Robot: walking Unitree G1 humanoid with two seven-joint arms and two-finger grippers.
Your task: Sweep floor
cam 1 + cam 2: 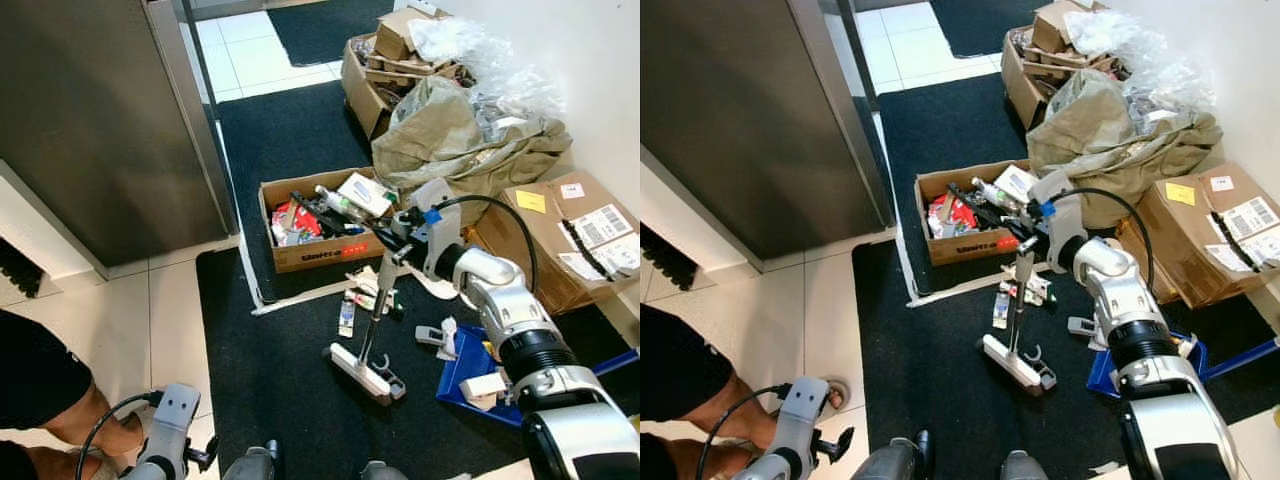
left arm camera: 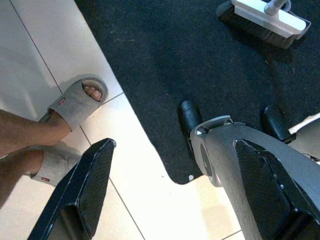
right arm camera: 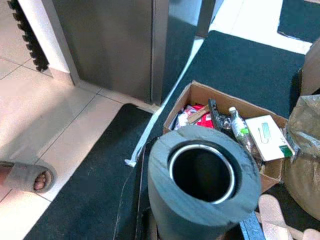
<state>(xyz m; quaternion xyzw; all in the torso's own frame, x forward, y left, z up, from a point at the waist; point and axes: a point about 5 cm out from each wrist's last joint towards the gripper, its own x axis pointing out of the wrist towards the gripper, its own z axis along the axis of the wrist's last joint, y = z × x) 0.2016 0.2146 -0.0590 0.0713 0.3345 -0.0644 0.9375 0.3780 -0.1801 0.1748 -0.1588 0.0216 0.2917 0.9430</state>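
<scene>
Reaching forward from four o'clock with the right arm, elbow bent, wrist level with the open cardboard box (image 1: 322, 232). Gripping the broom (image 1: 372, 333) with the right gripper (image 1: 400, 240) near the handle's upper end, fingers pinched around the grey foam sleeve (image 3: 202, 186). Holding the handle nearly upright, tilted slightly toward twelve o'clock. Resting the broom head (image 1: 362, 373) on the black mat (image 1: 270, 380), at about six o'clock from the box. Lying between box and broom head, a small heap of scraps and packets (image 1: 366, 296). Sitting at three o'clock of the broom head, a blue dustpan (image 1: 470, 370) with bits of litter on it. Hanging low at seven o'clock, the left arm, with the left gripper (image 2: 175, 195) pointing down over the edge of the mat, fingers (image 2: 95, 180) spread wide and holding nothing. Standing on the white tiles (image 1: 160, 320) at eight o'clock, a person's feet in grey slippers (image 2: 75, 102).
</scene>
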